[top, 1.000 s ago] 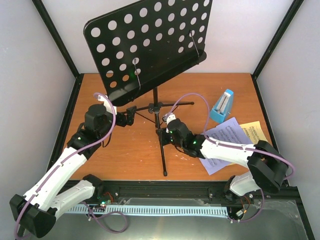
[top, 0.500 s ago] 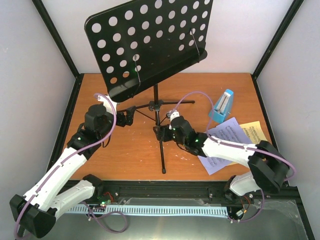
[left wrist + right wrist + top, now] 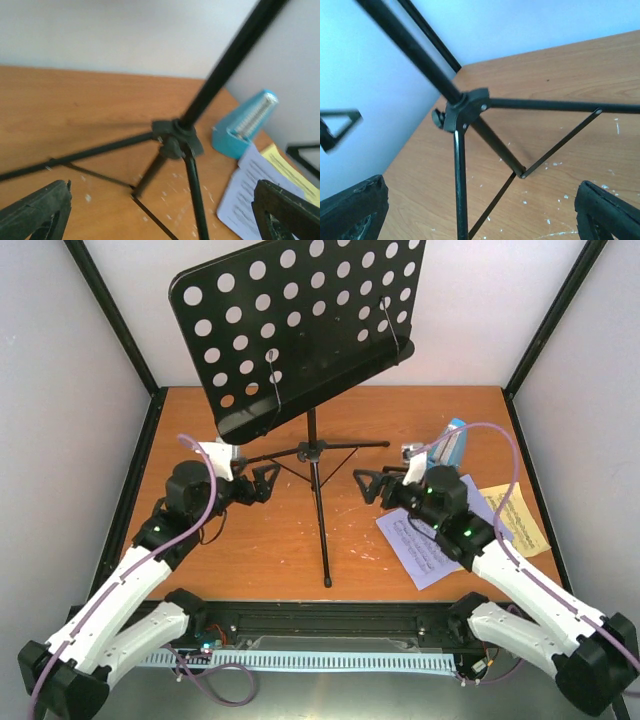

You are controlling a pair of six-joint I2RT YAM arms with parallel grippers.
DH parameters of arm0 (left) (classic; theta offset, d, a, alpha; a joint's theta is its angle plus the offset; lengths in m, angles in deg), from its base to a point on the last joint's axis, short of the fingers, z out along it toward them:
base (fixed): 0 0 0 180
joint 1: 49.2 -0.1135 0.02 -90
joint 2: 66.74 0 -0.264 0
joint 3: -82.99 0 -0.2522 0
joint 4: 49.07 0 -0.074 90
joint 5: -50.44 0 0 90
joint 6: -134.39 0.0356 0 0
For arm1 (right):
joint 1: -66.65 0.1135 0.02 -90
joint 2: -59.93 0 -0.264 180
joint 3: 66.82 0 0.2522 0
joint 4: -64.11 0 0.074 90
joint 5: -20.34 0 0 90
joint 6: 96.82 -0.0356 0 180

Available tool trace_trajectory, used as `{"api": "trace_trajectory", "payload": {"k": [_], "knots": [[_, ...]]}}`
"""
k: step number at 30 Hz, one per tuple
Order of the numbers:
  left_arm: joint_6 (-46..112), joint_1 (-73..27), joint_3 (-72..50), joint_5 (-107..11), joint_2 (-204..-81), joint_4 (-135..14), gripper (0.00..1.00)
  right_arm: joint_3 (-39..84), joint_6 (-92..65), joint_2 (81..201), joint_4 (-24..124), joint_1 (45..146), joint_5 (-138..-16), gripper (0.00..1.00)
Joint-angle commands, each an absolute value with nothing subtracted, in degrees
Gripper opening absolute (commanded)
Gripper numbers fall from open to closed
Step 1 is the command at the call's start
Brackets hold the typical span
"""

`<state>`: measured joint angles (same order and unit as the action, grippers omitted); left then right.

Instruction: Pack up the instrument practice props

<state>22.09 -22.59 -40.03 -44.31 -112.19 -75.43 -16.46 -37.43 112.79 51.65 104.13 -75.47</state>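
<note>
The music stand (image 3: 330, 380) stands upright in the middle of the table (image 3: 250, 550) on its 3 thin legs. The little blue metronome (image 3: 452, 445) sits at the back right, partly hidden behind the right arm. The light purple pages (image 3: 420, 545) and the yellow page (image 3: 520, 515) lie flat beside it, under that arm.

The left gripper (image 3: 262, 480) is wide open and holds nothing. The right gripper (image 3: 368, 485) is wide open too. They sit well above the table, 1 on each side of the pole (image 3: 311, 430), apart from it, and each points at the joint (image 3: 176, 140) where the legs meet.

The step looks like getting hold of the stand. To do it well, 1 gripper should move in straight and close on the pole just above the joint. The stand is heavy at the top (the big tray with holes leans over the left side), so it may tip if it is bumped. The other gripper should wait until the first one has a firm hold. The right arm should also keep off the metronome and the pages.
</note>
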Motion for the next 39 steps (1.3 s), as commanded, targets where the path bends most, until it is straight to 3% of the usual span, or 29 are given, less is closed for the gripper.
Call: {"api": "trace_trajectory", "payload": {"k": [1,5,9,23,39], "knots": [[16.0,-22.9,-42.9,-59.4,-115.8,-72.5,0.98,-10.5,-36.3,111.7,47.8,94.7,-94.1,1.00],[11.8,-21.9,-42.4,-67.9,-121.3,-68.9,0.91,-5.2,-33.0,116.7,46.5,92.1,-102.0,1.00],[7.2,-16.4,-45.8,-68.0,-122.5,-59.9,0.88,-8.0,-34.6,119.6,58.4,92.0,-104.0,0.99],[3.9,-12.3,-53.0,-59.7,-129.1,-44.6,0.62,-5.1,-30.1,136.9,89.7,94.8,-104.9,0.73],[2.1,-11.5,-56.3,-60.1,-138.6,-29.9,0.48,7.4,-24.1,150.0,93.5,98.9,-101.9,0.58]]}}
